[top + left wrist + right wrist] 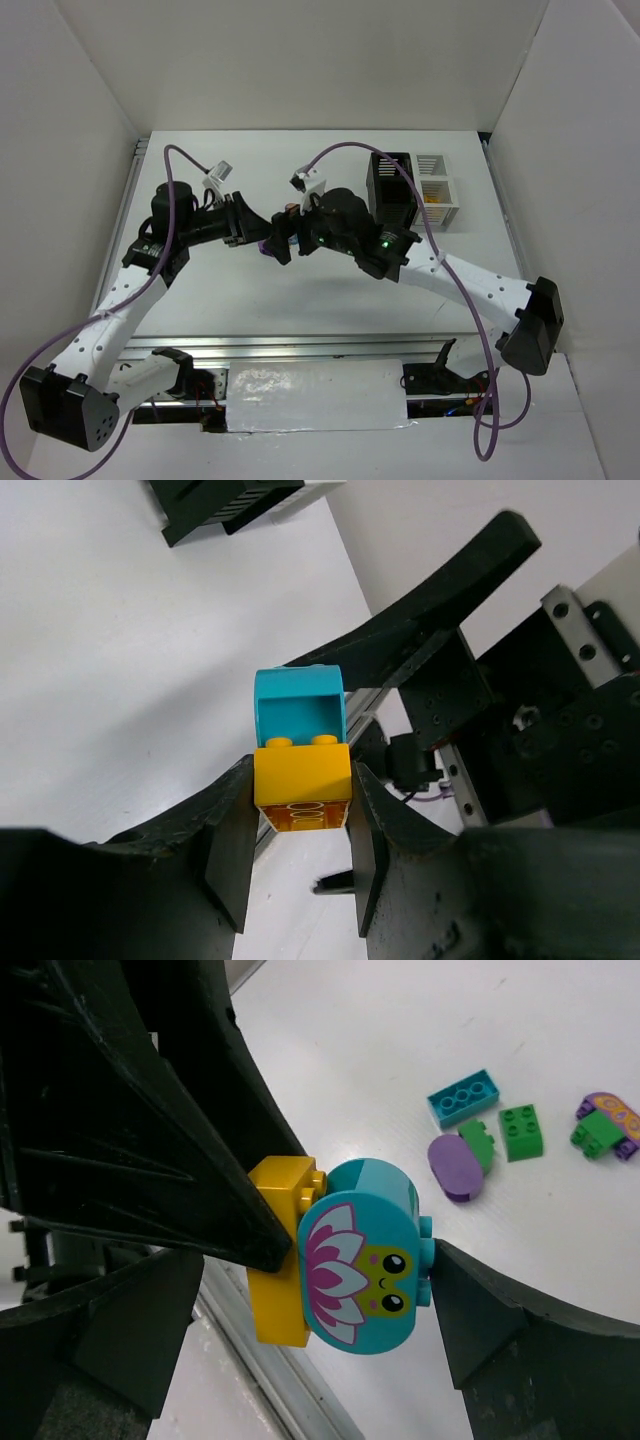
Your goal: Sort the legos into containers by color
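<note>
A square yellow plastic brick [302, 775] is pinched on both sides by the fingers of the left gripper [302, 792], which is clenched on it; a rounded teal plastic brick [298, 705] printed with a pink flower and a small face is stuck onto the yellow one's studs and juts past the fingertips; the joined pair is held in the air over the middle of the white table [300, 290], left of the bins. The right gripper [318, 1260] sits around the pair with its jaws spread wide; one finger is just beside the teal brick's studs, the other well apart from the yellow brick, so it holds nothing.

Loose on the table below, in the right wrist view, lie five more pieces: one flat teal brick [463, 1097]; one purple oval piece [455, 1167] touching one small green brick [478, 1143]; one square green brick [521, 1132] just beside them; one mixed purple, yellow and green cluster [605, 1125] at the picture's edge.

At the far right stand four slotted bins in one block: two black bins [390, 188] on the left, two white bins [437, 185] on the right.
</note>
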`<action>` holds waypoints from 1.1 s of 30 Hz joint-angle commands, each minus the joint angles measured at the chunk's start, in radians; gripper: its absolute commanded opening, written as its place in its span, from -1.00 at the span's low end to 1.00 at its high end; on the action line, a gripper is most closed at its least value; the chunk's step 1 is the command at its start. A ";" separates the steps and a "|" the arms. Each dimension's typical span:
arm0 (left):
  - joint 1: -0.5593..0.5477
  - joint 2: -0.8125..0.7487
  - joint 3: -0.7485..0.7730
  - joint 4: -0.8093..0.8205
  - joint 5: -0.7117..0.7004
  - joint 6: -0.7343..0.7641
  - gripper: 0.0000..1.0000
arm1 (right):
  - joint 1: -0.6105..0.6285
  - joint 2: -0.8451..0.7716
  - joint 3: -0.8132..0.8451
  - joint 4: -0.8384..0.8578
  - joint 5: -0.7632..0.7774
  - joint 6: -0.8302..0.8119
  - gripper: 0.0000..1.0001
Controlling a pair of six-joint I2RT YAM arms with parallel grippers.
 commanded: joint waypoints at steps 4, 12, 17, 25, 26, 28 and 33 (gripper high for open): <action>0.000 -0.008 0.022 0.017 0.151 0.182 -1.00 | -0.202 -0.102 -0.041 0.087 -0.581 0.051 0.99; 0.001 -0.085 -0.052 0.264 0.468 0.138 -1.00 | -0.288 -0.176 -0.031 0.001 -0.802 0.027 0.99; 0.001 -0.126 -0.082 0.348 0.485 0.090 -1.00 | -0.288 -0.179 -0.060 0.063 -0.984 0.079 0.92; 0.001 -0.119 -0.107 0.408 0.491 0.041 -1.00 | -0.264 -0.152 -0.088 0.190 -1.052 0.149 0.65; 0.003 -0.117 -0.105 0.407 0.489 0.041 -1.00 | -0.256 -0.139 -0.085 0.199 -1.052 0.162 0.64; 0.001 -0.106 -0.102 0.405 0.489 0.039 -1.00 | -0.235 -0.123 -0.063 0.192 -1.037 0.156 0.53; 0.001 -0.119 -0.102 0.431 0.493 0.022 -1.00 | -0.223 -0.063 -0.039 0.178 -1.032 0.159 -0.51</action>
